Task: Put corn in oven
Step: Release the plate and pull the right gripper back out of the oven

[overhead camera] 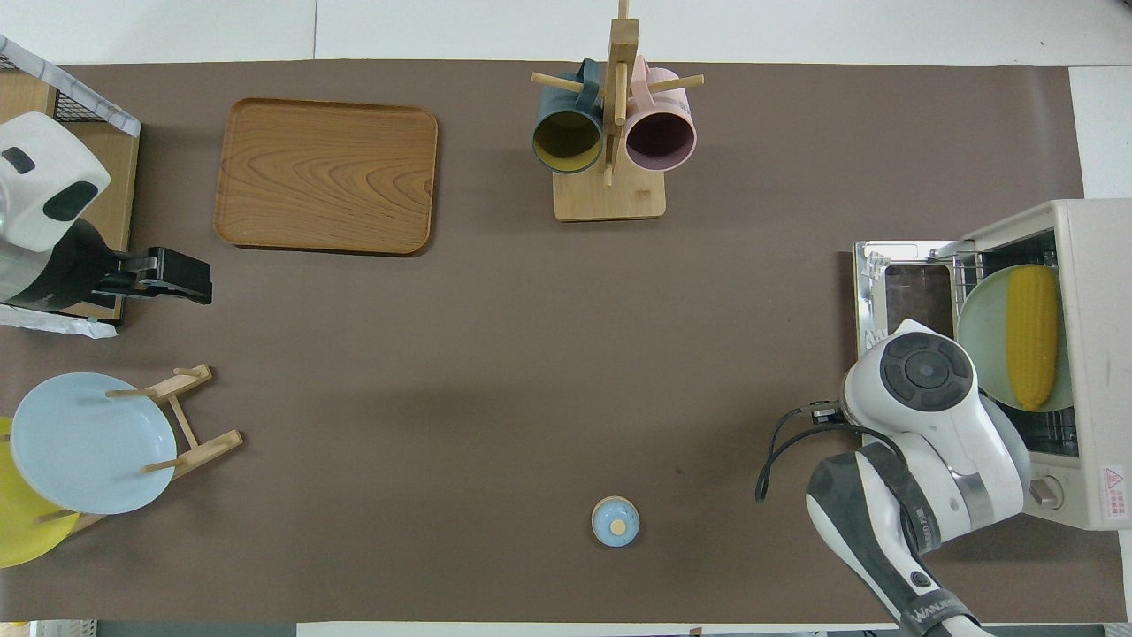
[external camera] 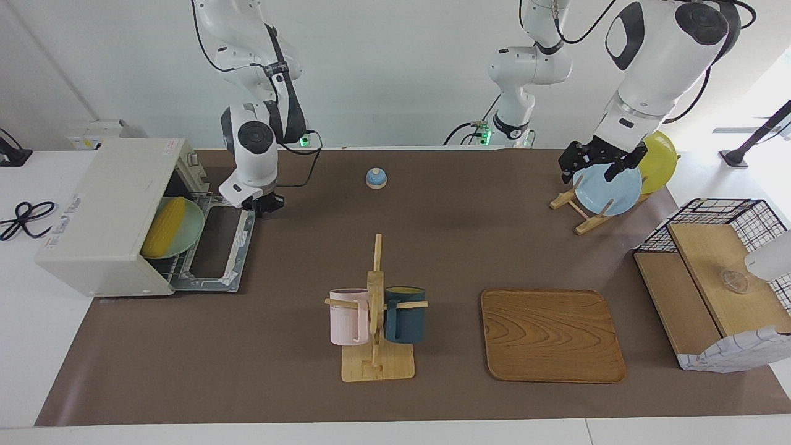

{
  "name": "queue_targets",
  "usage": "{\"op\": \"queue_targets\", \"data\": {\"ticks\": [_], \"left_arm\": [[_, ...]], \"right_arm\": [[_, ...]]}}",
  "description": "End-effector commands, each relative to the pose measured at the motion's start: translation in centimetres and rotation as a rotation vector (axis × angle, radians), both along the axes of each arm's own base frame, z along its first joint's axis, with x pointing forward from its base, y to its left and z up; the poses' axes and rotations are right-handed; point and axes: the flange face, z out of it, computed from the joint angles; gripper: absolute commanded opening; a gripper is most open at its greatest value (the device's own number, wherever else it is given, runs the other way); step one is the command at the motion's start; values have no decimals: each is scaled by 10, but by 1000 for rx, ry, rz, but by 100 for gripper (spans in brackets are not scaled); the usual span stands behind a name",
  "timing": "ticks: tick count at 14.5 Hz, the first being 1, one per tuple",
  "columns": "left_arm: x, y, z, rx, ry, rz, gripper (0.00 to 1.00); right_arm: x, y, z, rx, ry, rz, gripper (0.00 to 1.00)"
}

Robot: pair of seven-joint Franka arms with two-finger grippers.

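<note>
The corn (external camera: 165,225) lies on a pale green plate (external camera: 190,230) on the wire rack inside the oven (external camera: 105,210), also seen as the corn (overhead camera: 1032,336) in the oven (overhead camera: 1097,354). The oven door (external camera: 216,247) lies open and flat. My right gripper (external camera: 262,204) hangs shut and empty just above the door's corner nearest the robots; in the overhead view its own wrist hides it. My left gripper (external camera: 591,168) waits open high above the table between the blue plate (external camera: 609,191) on the plate rack and the wooden tray, holding nothing.
A mug rack (external camera: 376,315) with a pink and a dark blue mug stands mid-table, a wooden tray (external camera: 552,335) beside it. A small blue bell (external camera: 376,178) sits near the robots. A yellow plate (external camera: 658,161) and a wire-and-wood basket (external camera: 710,272) are at the left arm's end.
</note>
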Motion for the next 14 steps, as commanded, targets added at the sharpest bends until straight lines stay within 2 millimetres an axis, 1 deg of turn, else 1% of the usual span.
{"op": "queue_targets", "data": {"ticks": [1,3,4,8,11,14], "left_arm": [[-6,4,5,19,3,0,100],[-7,4,5,19,2,0,100],[-7,4,5,19,2,-2,100],[-6,4,5,19,3,0,100],[-6,4,5,19,3,0,100],[-6,4,5,19,3,0,100]], "right_arm": [[-5,-7,4,22,-17,13,0],[-5,-5,7,8,-9,25,0],[-5,-7,7,-3,-1,27,0],[11,-9,27,-69,20,49,0],[18,-12,38,-138,21,93,0],[37,-16,66,-185,19,112,0]]}}
